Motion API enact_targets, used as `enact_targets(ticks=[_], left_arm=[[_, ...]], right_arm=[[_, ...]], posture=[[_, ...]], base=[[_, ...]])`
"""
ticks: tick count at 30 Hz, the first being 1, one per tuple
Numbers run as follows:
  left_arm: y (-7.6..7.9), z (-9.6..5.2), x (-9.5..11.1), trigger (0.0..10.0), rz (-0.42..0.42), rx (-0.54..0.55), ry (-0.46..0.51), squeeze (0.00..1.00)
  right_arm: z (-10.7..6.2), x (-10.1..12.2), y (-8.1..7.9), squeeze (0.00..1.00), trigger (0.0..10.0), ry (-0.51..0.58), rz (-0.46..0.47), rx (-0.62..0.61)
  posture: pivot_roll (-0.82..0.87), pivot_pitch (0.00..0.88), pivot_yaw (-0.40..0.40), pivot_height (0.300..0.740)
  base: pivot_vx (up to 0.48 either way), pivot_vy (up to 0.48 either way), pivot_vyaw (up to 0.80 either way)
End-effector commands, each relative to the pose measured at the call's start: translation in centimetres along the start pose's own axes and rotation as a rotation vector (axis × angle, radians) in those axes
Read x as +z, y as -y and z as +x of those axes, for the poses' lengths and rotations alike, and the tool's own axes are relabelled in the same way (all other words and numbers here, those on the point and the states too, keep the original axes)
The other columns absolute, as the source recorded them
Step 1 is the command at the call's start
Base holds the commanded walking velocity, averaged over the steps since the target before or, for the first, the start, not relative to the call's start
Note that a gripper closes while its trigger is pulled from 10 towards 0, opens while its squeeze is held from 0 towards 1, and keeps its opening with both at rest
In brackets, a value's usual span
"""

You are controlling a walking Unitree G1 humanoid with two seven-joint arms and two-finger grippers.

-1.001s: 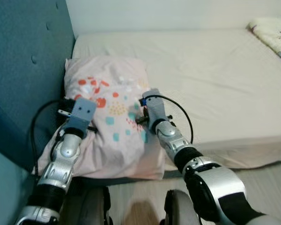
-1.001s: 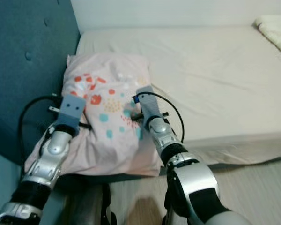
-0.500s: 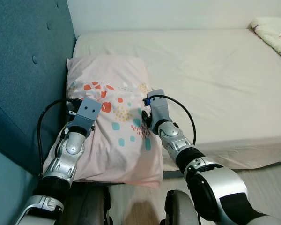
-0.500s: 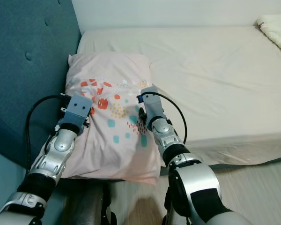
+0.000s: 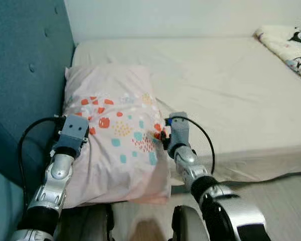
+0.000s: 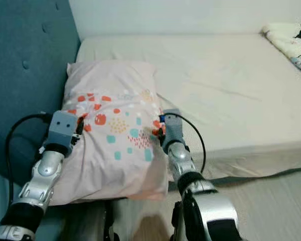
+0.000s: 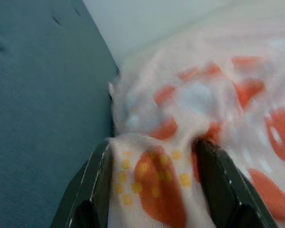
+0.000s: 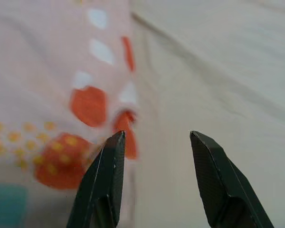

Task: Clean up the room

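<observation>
Pink patterned pillow (image 5: 113, 130) lying at the head end of the mattress (image 5: 231, 85), up against the teal tufted headboard (image 5: 25, 70), its near end hanging over the mattress's front edge. Left gripper (image 7: 154, 190) pinching a fold of pillow fabric between its black fingers (image 7: 97, 185) on the pillow side nearest the headboard. Right gripper (image 8: 154, 161) spread apart and holding nothing, fingers (image 8: 109, 175) poised right at the pillow's opposite edge, above the seam where pink fabric meets the cream sheet. Folded blanket with cartoon print (image 5: 288, 47) at the far right corner of the mattress. Pale wood floor (image 5: 286, 201) alongside the bed.
</observation>
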State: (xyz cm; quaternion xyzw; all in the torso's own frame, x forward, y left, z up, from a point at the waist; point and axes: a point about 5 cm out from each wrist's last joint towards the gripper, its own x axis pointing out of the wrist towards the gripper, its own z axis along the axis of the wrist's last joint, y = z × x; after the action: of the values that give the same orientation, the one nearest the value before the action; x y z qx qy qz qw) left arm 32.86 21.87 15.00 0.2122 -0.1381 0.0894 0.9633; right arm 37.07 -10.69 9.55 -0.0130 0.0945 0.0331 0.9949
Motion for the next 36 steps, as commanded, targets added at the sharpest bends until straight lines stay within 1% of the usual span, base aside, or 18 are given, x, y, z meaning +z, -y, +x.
enact_targets(ticks=[1,3,4,7,8,9,10,11,12,14,15,17,18,19,23,31,33,36], left_arm=[[-1.0,0.1,0.2,10.0,0.006,0.037,0.036,0.0],[-1.3,0.2,0.7,10.0,-0.024,0.037,0.055,0.0],[-1.9,0.0,1.5,10.0,-0.04,-0.006,0.087,0.0],[-2.2,-0.1,2.0,10.0,-0.049,-0.042,0.108,0.0],[-2.3,-0.3,2.2,10.0,-0.096,-0.066,0.096,0.0],[-2.3,-0.3,2.2,10.0,-0.096,-0.066,0.096,0.0],[-2.2,-0.6,2.3,10.0,-0.148,-0.071,0.084,0.0],[-1.2,-1.0,1.8,10.0,-0.246,-0.084,0.015,0.0],[-1.2,-1.0,1.8,10.0,-0.246,-0.084,0.015,0.0],[1.1,-2.2,1.1,10.0,-0.385,-0.131,-0.066,0.0],[1.1,-2.2,1.1,10.0,-0.385,-0.131,-0.066,0.0],[3.7,-3.7,0.5,10.0,-0.452,-0.168,-0.12,0.0],[3.7,-3.7,0.5,10.0,-0.452,-0.168,-0.12,0.0],[4.6,-4.2,0.4,10.0,-0.466,-0.176,-0.144,0.0],[6.0,-4.7,0.3,10.0,-0.467,-0.221,-0.195,0.0],[6.1,-4.6,0.3,10.0,-0.451,-0.234,-0.203,0.0],[5.9,-4.9,-0.7,10.0,-0.478,-0.166,-0.26,0.0],[5.8,-5.3,-1.2,10.0,-0.495,-0.139,-0.289,0.0]], right_arm=[[-0.3,-0.4,0.3,0.0,10.0,0.022,0.021,-0.011],[-0.7,-1.0,0.4,0.0,10.0,0.028,0.019,-0.001],[-1.4,-2.0,0.6,0.0,10.0,0.042,-0.005,0.011],[-1.9,-2.7,0.7,0.0,10.0,0.051,-0.021,0.02],[-2.5,-3.2,0.9,0.0,10.0,0.07,-0.039,0.027],[-2.5,-3.2,0.9,0.0,10.0,0.07,-0.039,0.027],[-3.0,-3.4,1.0,0.0,10.0,0.093,-0.05,0.029],[-3.5,-3.2,1.1,0.0,10.0,0.13,-0.067,0.027],[-3.5,-3.2,1.1,0.0,10.0,0.13,-0.067,0.027],[-4.3,-2.5,1.5,0.0,10.0,0.202,-0.081,0.015],[-4.3,-2.5,1.5,0.0,10.0,0.202,-0.081,0.015],[-4.8,-1.8,1.9,0.0,10.0,0.251,-0.067,0.008],[-4.8,-1.8,1.9,0.0,10.0,0.251,-0.067,0.008],[-4.9,-1.6,2.0,0.0,10.0,0.266,-0.057,0.007],[-5.4,-1.4,2.2,0.0,10.0,0.263,-0.047,0.005],[-5.7,-1.3,2.3,0.0,10.0,0.255,-0.049,0.002],[-6.0,-1.2,2.5,0.0,10.0,0.253,-0.051,-0.003],[-6.3,-1.2,2.6,0.0,10.0,0.25,-0.051,-0.008]], posture=[[0.09,0.105,-0.099,0.596],[0.09,0.092,-0.097,0.596],[0.08,0.074,-0.09,0.596],[0.08,0.072,-0.089,0.596],[0.07,0.064,-0.084,0.596],[0.07,0.064,-0.084,0.596],[0.07,0.06,-0.079,0.596],[0.06,0.05,-0.075,0.596],[0.06,0.05,-0.075,0.596],[0.05,0.042,-0.068,0.596],[0.05,0.042,-0.068,0.596],[0.04,0.034,-0.063,0.596],[0.04,0.034,-0.063,0.596],[0.04,0.031,-0.063,0.6],[0.04,0.025,-0.063,0.619],[0.04,0.017,-0.06,0.639],[0.03,0.016,-0.053,0.649],[0.02,0.014,-0.051,0.659]], base=[[0.0,0.0,0.0],[0.0,0.0,0.0],[0.0,0.0,0.0],[0.0,0.0,0.0],[0.0,0.0,0.0],[0.0,0.0,0.0],[0.0,0.0,0.0],[0.0,0.0,0.0],[0.0,0.0,0.0],[0.0,0.0,0.0],[0.0,0.0,0.0],[0.0,0.0,0.0],[0.0,0.0,0.0],[0.0,0.0,0.0],[0.0,0.0,0.0],[0.0,0.0,0.0],[0.0,0.0,0.0],[0.0,0.0,0.0]])
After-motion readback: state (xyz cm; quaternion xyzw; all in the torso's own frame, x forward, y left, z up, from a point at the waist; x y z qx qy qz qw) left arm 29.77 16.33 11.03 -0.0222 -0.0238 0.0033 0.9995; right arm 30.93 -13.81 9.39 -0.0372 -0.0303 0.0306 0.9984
